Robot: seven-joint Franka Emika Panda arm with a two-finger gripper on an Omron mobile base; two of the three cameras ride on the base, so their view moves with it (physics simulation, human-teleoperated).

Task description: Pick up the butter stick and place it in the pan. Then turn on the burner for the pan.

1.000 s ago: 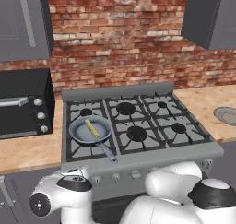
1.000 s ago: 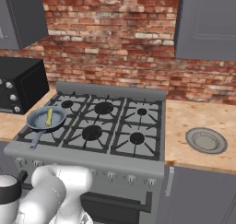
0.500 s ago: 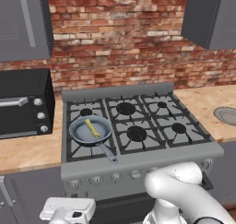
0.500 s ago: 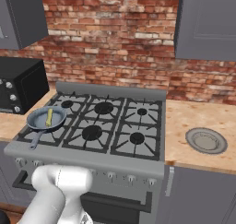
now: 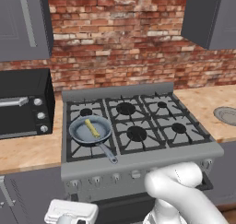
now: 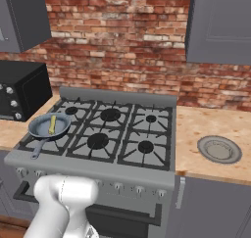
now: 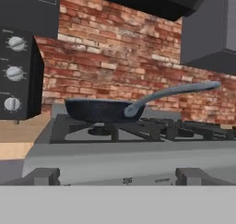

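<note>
The pan point(image 5: 81, 134) sits on the stove's front left burner, handle pointing toward the front edge. Inside it lies the pale-yellow butter stick point(image 5: 92, 127), also seen from the right as the butter stick point(image 6: 51, 124) in the pan point(image 6: 41, 130). In the hand view the pan point(image 7: 99, 110) is seen side-on at rim height, its handle point(image 7: 175, 90) reaching right. My gripper point(image 7: 119, 177) is open, holding nothing, low in front of the stove's front panel. The white hand point(image 5: 70, 212) hangs below the knob row, left of centre.
A row of knobs point(image 5: 115, 177) runs along the stove front point(image 6: 117, 185). A black toaster oven point(image 5: 23, 103) stands on the left counter, its dials point(image 7: 13, 73) close by in the hand view. A grey plate point(image 6: 219, 149) rests on the right counter.
The arm has folded downward; the hand dropped from beside the stove front to below the knob row. Pan and butter have not moved.
</note>
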